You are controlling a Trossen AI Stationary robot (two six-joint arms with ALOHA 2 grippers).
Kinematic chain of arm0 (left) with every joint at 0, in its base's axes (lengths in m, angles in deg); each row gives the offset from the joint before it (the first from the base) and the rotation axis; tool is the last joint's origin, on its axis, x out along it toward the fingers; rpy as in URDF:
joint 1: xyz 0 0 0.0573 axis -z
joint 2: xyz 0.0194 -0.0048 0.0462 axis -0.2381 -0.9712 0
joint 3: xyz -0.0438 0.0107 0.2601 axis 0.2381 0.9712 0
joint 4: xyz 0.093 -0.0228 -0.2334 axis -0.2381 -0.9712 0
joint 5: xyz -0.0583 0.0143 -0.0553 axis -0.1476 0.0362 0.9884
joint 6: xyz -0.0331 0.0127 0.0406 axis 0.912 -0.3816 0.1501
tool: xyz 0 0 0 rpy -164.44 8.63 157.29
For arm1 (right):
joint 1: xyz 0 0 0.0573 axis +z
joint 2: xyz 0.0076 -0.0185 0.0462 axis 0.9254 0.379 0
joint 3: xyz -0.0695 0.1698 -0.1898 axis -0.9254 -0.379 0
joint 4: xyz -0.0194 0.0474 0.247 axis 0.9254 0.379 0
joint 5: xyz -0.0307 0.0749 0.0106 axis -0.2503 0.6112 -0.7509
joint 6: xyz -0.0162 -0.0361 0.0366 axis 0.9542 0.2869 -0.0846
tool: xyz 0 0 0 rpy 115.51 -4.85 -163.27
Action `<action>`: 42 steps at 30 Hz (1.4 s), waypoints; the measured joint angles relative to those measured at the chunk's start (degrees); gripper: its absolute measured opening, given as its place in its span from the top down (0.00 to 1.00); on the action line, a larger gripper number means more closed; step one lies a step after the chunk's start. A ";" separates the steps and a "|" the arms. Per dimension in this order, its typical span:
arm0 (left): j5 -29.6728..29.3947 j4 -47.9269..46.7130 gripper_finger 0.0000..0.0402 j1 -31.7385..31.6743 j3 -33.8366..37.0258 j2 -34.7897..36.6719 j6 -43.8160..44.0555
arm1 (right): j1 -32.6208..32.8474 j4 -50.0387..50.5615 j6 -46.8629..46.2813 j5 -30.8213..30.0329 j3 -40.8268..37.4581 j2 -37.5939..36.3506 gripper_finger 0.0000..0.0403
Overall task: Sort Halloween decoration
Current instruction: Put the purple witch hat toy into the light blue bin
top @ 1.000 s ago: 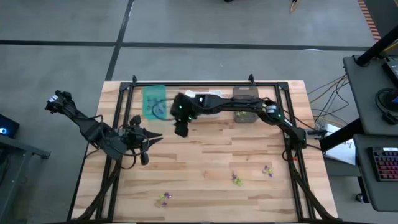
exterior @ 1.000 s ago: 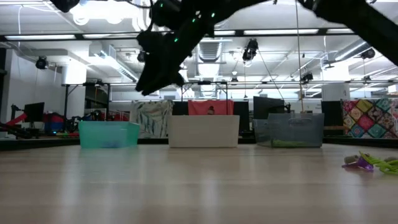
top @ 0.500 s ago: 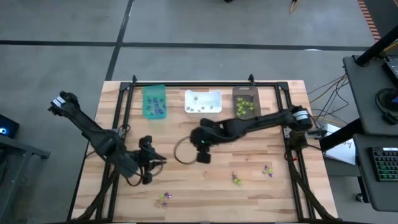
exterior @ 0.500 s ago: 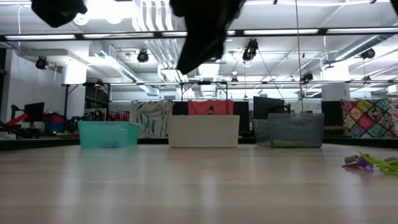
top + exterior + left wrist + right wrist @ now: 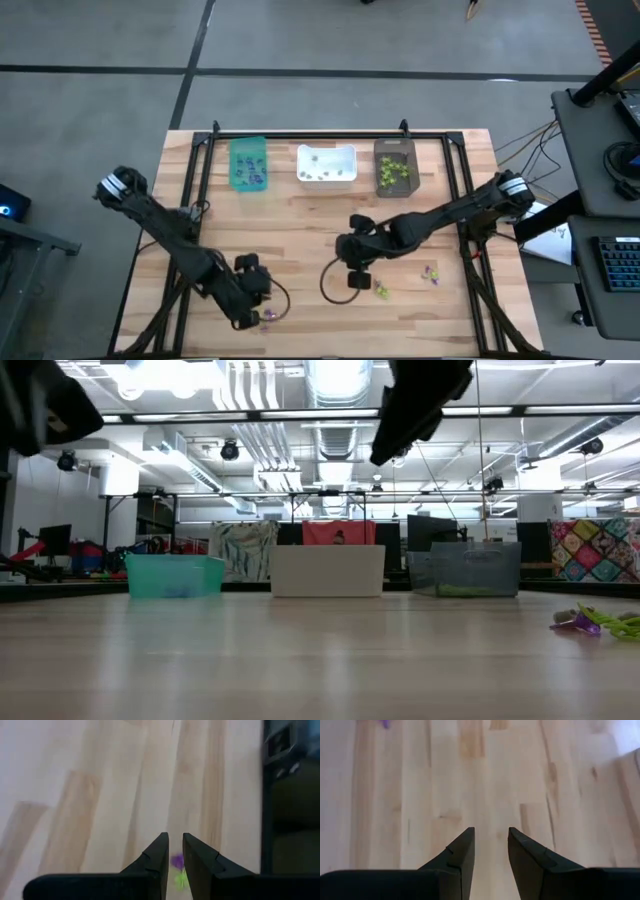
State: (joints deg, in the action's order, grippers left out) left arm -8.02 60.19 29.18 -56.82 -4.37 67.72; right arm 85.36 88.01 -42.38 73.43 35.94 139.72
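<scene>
The Halloween decoration lies as tiny trinkets on the wooden table: a purple-and-green cluster (image 5: 265,317) near the front left, a green one (image 5: 381,290) and a purple one (image 5: 431,270) toward the front right. My left gripper (image 5: 252,297) hovers just beside the front-left cluster, which shows through its narrow finger gap (image 5: 175,841) as purple and green bits (image 5: 178,865). My right gripper (image 5: 358,272) hangs above bare wood just left of the green trinket, fingers open (image 5: 491,836) and empty. A purple trinket (image 5: 385,722) shows farther off.
Three bins stand in a row along the far edge: teal (image 5: 248,163), white (image 5: 327,163) and dark brown (image 5: 396,167), each holding sorted trinkets. Black frame rails (image 5: 195,190) run along the table's sides. Bare wood lies between the bins and the grippers.
My right gripper has swung from the far edge near the teal and white bins toward the near right, ending beside the green trinket. My left gripper has moved toward the near edge and downward, tipping more steeply, to the front-left cluster.
</scene>
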 joint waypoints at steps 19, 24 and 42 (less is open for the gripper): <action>2.90 -30.05 0.90 6.49 -26.10 -23.95 4.34 | 4.76 6.97 -4.16 0.10 -2.29 -0.67 0.75; 0.09 -28.82 0.90 6.47 -25.76 -24.02 5.76 | 5.08 6.95 -4.88 0.00 -2.29 -0.67 0.76; -0.60 -16.35 0.60 6.47 -18.02 -24.02 8.44 | 5.77 6.72 -6.14 -0.38 -2.31 -0.67 0.76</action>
State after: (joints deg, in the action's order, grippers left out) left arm -8.62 43.85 35.66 -74.84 -28.40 76.16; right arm 91.13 94.74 -48.52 73.06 33.63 139.05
